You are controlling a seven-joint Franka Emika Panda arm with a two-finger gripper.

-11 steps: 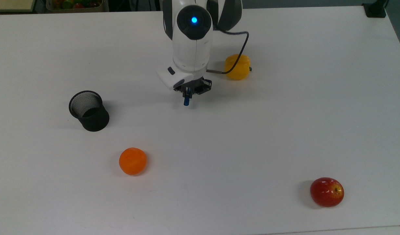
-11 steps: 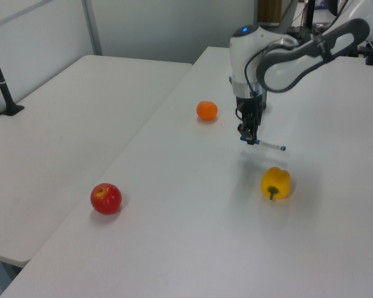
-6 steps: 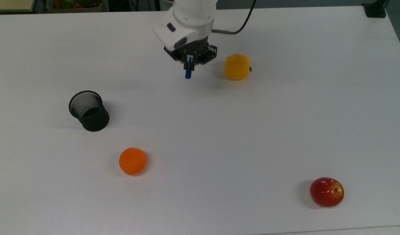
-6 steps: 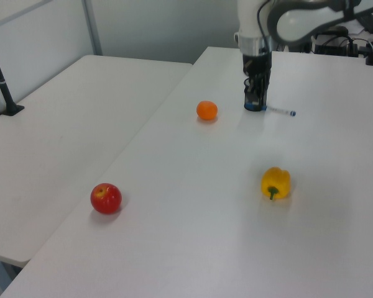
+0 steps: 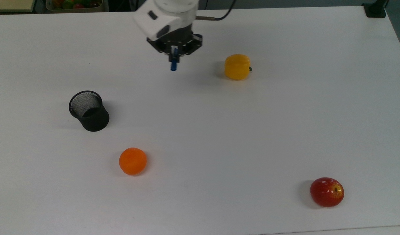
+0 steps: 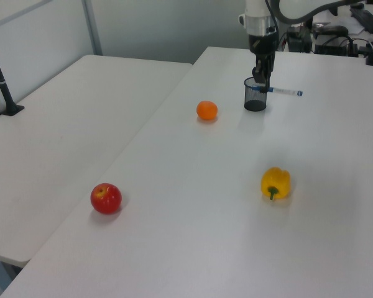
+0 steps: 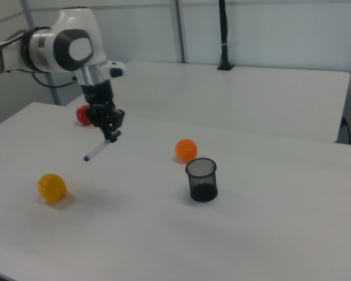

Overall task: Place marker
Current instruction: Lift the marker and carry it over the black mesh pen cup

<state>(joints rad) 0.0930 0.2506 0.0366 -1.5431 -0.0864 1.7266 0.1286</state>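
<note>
In the top view, the gripper hides all of the marker but its blue cap end. In the right view, the gripper hides part of the apple. The arm is cut off by the left view's top edge.

Marker level in hand

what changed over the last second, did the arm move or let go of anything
The gripper kept its hold on the marker and carried it up off the table, toward the top view's upper left, so in the left view it now hangs near the black mesh cup. Nothing was released. The cup, orange, yellow bell pepper and red apple stayed where they were.
</note>
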